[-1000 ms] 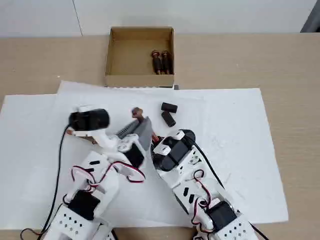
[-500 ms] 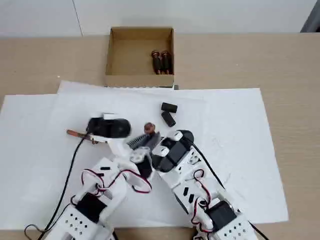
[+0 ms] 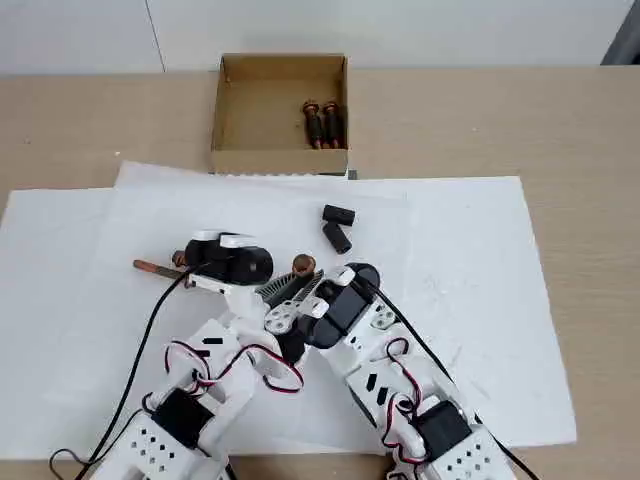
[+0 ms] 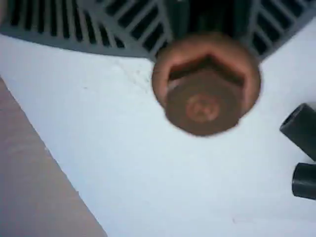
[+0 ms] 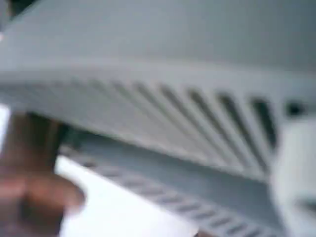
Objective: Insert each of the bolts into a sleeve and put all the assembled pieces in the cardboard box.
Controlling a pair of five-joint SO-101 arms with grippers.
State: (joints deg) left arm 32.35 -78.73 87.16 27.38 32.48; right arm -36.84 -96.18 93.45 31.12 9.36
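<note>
At the lower centre of the high view the two arms meet. The left gripper [image 3: 298, 280] has its ribbed fingers closed on the shank of the held bolt [image 3: 303, 264], whose hexagonal head sticks up clear of them. In the left wrist view that head [image 4: 205, 98] faces the camera. The right gripper [image 3: 316, 300] sits just beside it, and whether it grips anything cannot be told.

The held bolt looks like rusty steel, so it is probably stiff, fairly heavy for its size and rough rather than slippery. Holding it near the head would leave the plain end free to enter a sleeve.

Left of centre, the loose bolt [image 3: 155, 267] lies flat on the white paper [image 3: 470, 260]. Above the grippers lie the nearer sleeve [image 3: 336, 238] and the farther sleeve [image 3: 338, 214], close together. Both are short dark tubes, likely light and prone to roll, so each is best pinched across its middle.

At top centre, the cardboard box [image 3: 260, 110] holds two assembled pieces [image 3: 322, 124] side by side at its right wall.
</note>
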